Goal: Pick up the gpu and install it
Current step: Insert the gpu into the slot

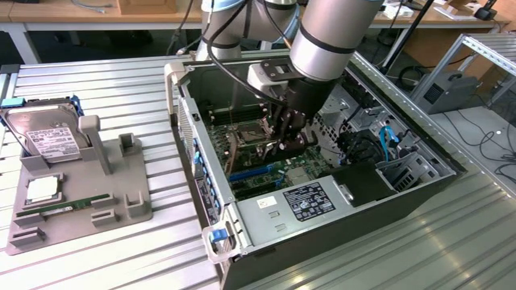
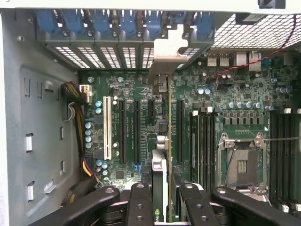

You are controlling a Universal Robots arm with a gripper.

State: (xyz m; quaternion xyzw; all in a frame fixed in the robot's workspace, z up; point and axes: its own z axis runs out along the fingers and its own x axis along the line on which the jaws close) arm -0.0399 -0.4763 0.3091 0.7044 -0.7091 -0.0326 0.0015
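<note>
hand (image 2: pixel 163 200) grips gpu (image 2: pixel 160 141) edge-on | wrist: bracket at rear slots | ext: inside PC case (image 1: pixel 266 211)

A ribbed metal table (image 1: pixel 96 78) carries the open computer case (image 1: pixel 419 181), lying on its side. On the exterior view's left of the case, well apart from it, a grey parts holder (image 1: pixel 121 199) lies flat on the table.

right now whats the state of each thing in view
gpu: held on edge in the gripper, over the motherboard slots
gripper: shut on the gpu, inside the case
computer case: lying on its side, panel off
cpu socket: empty
hard drive: leaning in the grey holder
ram stick: lying in the holder
</note>
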